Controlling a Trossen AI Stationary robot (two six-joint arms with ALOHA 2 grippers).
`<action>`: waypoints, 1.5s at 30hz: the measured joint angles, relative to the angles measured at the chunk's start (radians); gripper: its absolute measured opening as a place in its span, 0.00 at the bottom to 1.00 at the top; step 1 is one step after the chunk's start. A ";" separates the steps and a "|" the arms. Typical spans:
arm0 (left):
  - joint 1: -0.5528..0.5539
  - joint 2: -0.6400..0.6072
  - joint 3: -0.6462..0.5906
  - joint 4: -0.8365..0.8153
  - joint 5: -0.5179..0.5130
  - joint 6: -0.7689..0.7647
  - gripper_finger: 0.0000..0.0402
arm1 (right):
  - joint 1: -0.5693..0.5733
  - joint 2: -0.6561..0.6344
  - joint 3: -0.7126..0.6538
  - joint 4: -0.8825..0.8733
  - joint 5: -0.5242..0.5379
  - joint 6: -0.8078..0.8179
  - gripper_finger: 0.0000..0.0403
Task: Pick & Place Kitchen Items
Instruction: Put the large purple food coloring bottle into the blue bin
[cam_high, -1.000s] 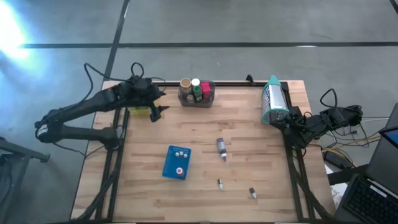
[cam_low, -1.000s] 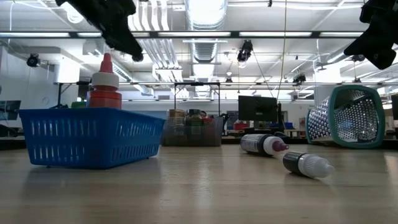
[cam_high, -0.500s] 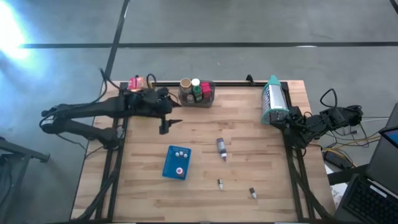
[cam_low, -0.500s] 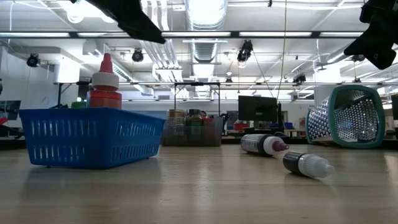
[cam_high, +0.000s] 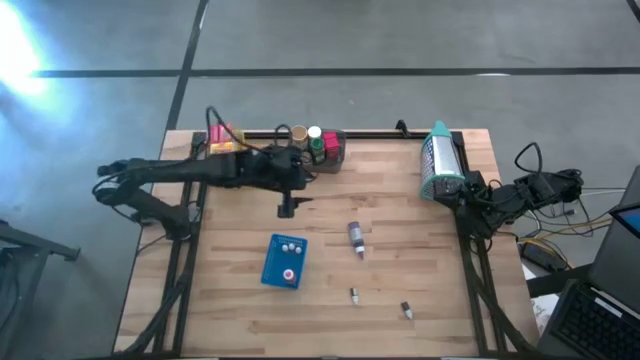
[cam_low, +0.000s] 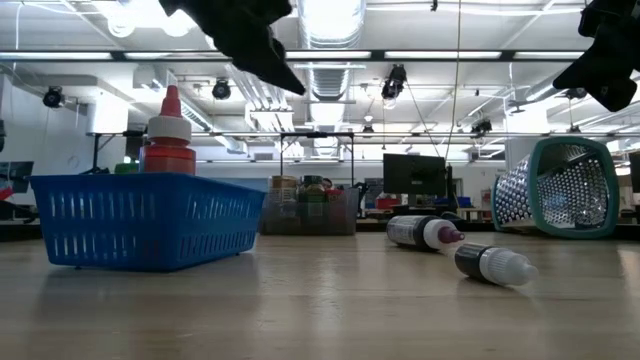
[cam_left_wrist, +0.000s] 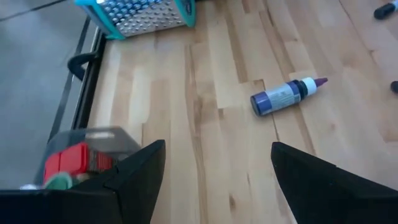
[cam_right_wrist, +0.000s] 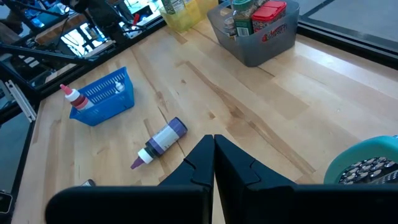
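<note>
Purple-tipped bottle (cam_high: 356, 238) lies on its side mid-desk, long axis running toward the desk's near edge, cap end nearer. The left pincer (cam_high: 288, 207) hovers just up-left of it, fingers wide and empty, clearly the nearer arm. The right pincer (cam_right_wrist: 213, 149) waits pinched shut at the desk's (cam_high: 400, 290) right edge.

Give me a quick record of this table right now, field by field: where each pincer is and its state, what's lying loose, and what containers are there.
left pincer: open and empty, above the table near the grey bin
right pincer: shut, parked at the table's right edge
loose items: purple-capped bottle lying on its side mid-table; two tiny bottles nearer the front edge
blue basket: holds a red-capped bottle
grey bin contents: jars and a red packet
yellow bin: at the back left corner
teal-trimmed box grater: tipped on its side, back right
</note>
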 joint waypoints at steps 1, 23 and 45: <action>-0.002 0.019 0.014 0.001 0.001 0.013 0.73 | 0.000 0.000 0.000 0.000 0.000 0.000 0.02; -0.063 0.265 0.168 0.038 0.027 0.174 0.73 | 0.000 0.000 0.000 0.000 0.000 0.000 0.02; -0.090 0.304 0.158 0.096 0.098 0.540 0.74 | 0.000 0.000 0.000 0.000 0.000 0.001 0.02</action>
